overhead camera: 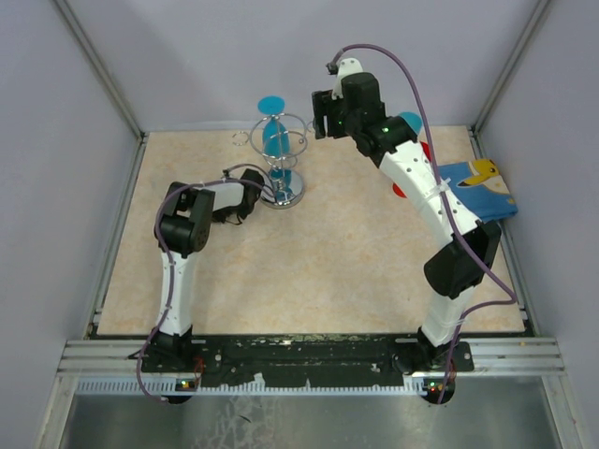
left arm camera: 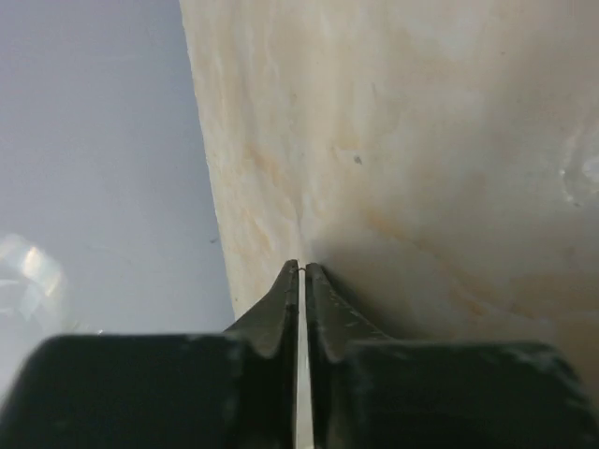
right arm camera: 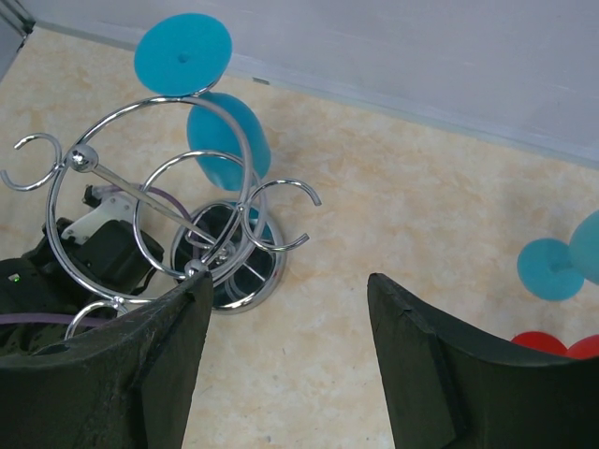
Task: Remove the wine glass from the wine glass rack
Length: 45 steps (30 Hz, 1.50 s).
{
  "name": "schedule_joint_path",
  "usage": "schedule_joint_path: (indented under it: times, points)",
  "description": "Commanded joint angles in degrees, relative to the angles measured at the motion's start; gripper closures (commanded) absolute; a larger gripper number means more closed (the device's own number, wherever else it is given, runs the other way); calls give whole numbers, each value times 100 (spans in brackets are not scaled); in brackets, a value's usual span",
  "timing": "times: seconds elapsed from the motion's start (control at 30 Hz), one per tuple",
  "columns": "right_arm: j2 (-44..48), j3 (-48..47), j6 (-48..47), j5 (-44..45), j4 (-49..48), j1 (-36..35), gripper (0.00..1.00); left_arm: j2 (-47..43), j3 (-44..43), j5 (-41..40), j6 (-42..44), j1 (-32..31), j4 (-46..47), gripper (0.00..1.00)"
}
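The silver wire wine glass rack (overhead camera: 284, 178) stands at the back of the table, with a blue wine glass (overhead camera: 275, 136) hanging upside down in it, foot on top. In the right wrist view the rack (right arm camera: 154, 201) and the glass (right arm camera: 227, 140) lie left of and below my open, empty right gripper (right arm camera: 288, 285), which hovers high beside the rack's right side (overhead camera: 323, 117). My left gripper (overhead camera: 265, 191) is low over the table, left of the rack. In the left wrist view it (left arm camera: 301, 269) is shut, with the table and a grey wall beyond it.
A second blue glass (right arm camera: 554, 267) and a red object (right arm camera: 562, 344) lie to the right on the table. A blue and yellow item (overhead camera: 479, 187) lies at the right edge. Grey walls (overhead camera: 187, 56) enclose the table.
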<state>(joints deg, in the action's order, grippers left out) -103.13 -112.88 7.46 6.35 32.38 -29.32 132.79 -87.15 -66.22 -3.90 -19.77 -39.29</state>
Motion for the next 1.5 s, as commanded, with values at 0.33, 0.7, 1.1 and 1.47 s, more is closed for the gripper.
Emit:
schedule_joint_path:
  times: [0.33,0.7,1.1,1.47]
  points:
    - [331,-33,-105,98,-245,76,32,513,251,1771,-475,-119,888,100]
    - [306,-24,-80,82,-245,76,32,517,234,1791,-439,-122,914,100]
    - [138,-669,86,-88,54,137,31,-74,41,1834,-540,-117,719,88]
    - [-1969,-3956,884,-1694,1070,482,29,-416,265,2112,-892,-115,474,62]
